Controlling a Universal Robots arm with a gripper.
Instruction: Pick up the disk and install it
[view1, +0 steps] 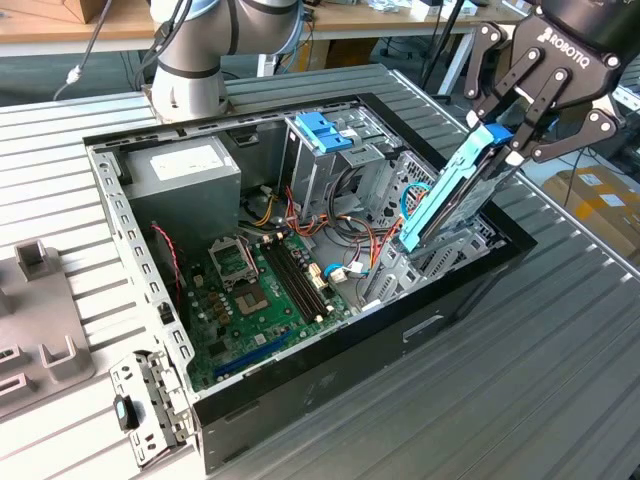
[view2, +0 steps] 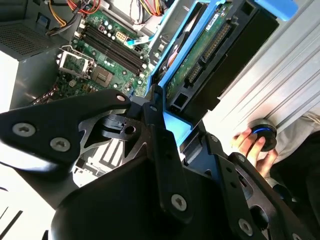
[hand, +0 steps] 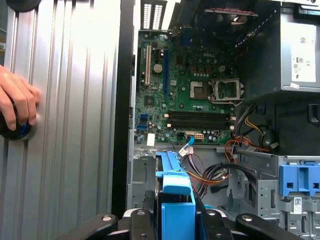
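The black gripper (view1: 508, 148) clamps the flat blue-framed disk (view1: 445, 200) tilted over the open metal case (view1: 330, 375)

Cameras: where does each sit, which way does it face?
Exterior view: off the arm, looks obliquely down into the open case; arm, gripper clamping the disk.
First wrist view: at the wrist, faces the motherboard; fingers show.
Second wrist view: at the wrist, faces along the fingers.
Both wrist views share disk, motherboard, a hand.

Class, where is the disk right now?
At the exterior view's right, the disk slants in the gripper, its lower end inside the open computer case.
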